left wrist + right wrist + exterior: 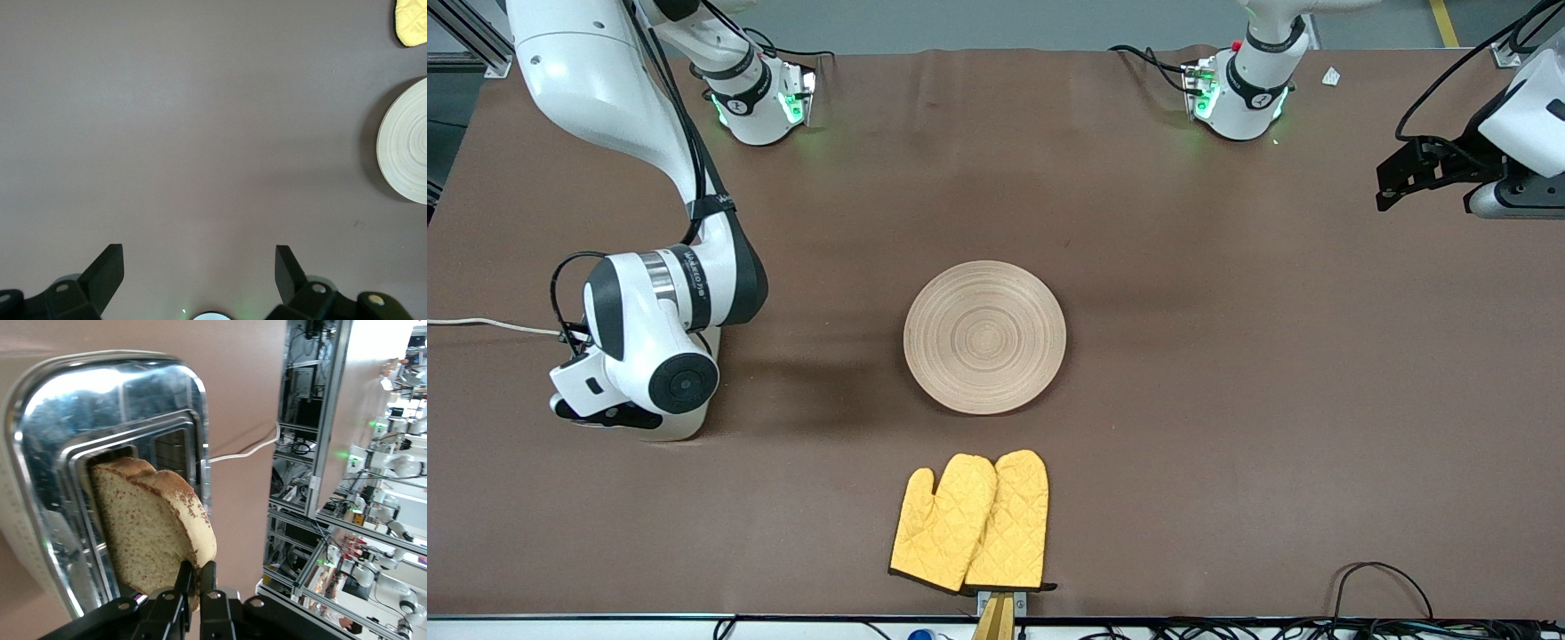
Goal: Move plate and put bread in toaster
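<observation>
The bread [143, 520] stands on edge, part way down a slot of the toaster [100, 393], whose chrome top takes up much of the left half of the right wrist view. My right gripper [197, 568] is shut on the bread's crust edge sticking out of the slot. In the front view the right arm's wrist [649, 356] covers the toaster and the bread. The round wooden plate [984, 336] lies bare at the table's middle and also shows in the left wrist view as the plate [407, 150]. My left gripper [199, 267] waits open over bare table at the left arm's end [1405, 178].
Two yellow oven mitts [971, 520] lie nearer to the front camera than the plate. A white cord [480, 324] runs from under the right arm's wrist off the table edge. Cables lie along the front edge.
</observation>
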{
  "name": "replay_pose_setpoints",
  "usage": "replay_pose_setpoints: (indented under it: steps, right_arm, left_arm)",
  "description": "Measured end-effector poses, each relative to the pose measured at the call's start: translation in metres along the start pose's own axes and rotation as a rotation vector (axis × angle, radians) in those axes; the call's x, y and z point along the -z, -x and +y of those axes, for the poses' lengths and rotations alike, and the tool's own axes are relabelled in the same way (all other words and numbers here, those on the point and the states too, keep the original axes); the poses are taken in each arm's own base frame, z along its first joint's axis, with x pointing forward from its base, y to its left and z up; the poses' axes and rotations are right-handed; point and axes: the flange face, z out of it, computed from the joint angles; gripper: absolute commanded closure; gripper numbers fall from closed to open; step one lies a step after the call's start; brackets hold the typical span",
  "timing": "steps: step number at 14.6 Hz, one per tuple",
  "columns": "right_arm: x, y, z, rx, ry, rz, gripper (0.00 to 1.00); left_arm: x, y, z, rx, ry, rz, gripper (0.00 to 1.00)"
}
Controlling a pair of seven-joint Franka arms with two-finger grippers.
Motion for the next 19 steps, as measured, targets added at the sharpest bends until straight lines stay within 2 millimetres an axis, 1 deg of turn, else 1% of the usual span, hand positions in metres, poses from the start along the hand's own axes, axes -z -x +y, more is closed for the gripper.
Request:
replay_pose_setpoints:
  steps: [2,4,6,7,8,9,10,11,13,14,16,17,18,19]
  right_arm:
    - [-0.003,-0.001,-0.012,0.018,-0.063,-0.008,0.00]
    - [0.004,0.003,-0.020,0.030,-0.155,-0.034,0.00]
    - [0.022,0.009,-0.019,0.039,-0.254,-0.046,0.00]
    - [0.034,0.014,-0.013,0.040,-0.315,-0.048,0.00]
    - [0.048,0.020,-0.002,0.039,-0.379,-0.047,0.00]
    - [0.062,0.027,0.014,0.039,-0.448,-0.043,0.00]
    - [0.073,0.033,0.034,0.041,-0.537,-0.046,0.00]
    - [0.079,0.038,0.062,0.039,-0.638,-0.052,0.00]
    - [0.079,0.045,0.129,0.008,-0.773,-0.039,0.00]
    - [0.077,0.051,0.162,0.004,-0.807,-0.016,0.00]
    - [0.074,0.069,0.222,0.002,-0.847,0.043,0.00]
    - [0.075,0.080,0.244,-0.004,-0.858,0.062,0.00]
    - [0.078,0.093,0.261,-0.008,-0.864,0.072,0.00]
    - [0.083,0.105,0.272,-0.009,-0.869,0.082,0.00]
  left_arm:
    - [0.000,0.000,0.000,0.000,0.000,0.000,0.00]
    - [0.000,0.000,0.000,0.000,0.000,0.000,0.00]
    - [-0.002,-0.001,0.000,0.000,0.000,-0.004,0.00]
    - [-0.004,-0.002,0.000,0.000,0.000,-0.006,0.00]
    - [-0.005,-0.003,0.000,0.001,0.001,-0.007,0.00]
    - [-0.006,-0.004,-0.001,0.001,0.001,-0.008,0.00]
    - [-0.006,-0.005,-0.001,0.001,0.001,-0.009,0.00]
    - [-0.006,-0.005,-0.001,0.002,0.001,-0.009,0.00]
    - [-0.006,-0.005,-0.002,0.004,0.001,-0.008,0.00]
    - [-0.006,-0.005,-0.002,0.004,0.001,-0.008,0.00]
    - [-0.004,-0.005,-0.003,0.005,0.001,-0.003,0.00]
    - [-0.003,-0.006,-0.003,0.006,0.002,0.002,0.00]
    - [-0.002,-0.007,-0.004,0.007,0.002,0.006,0.00]
    - [-0.001,-0.007,-0.005,0.009,0.000,0.009,0.00]
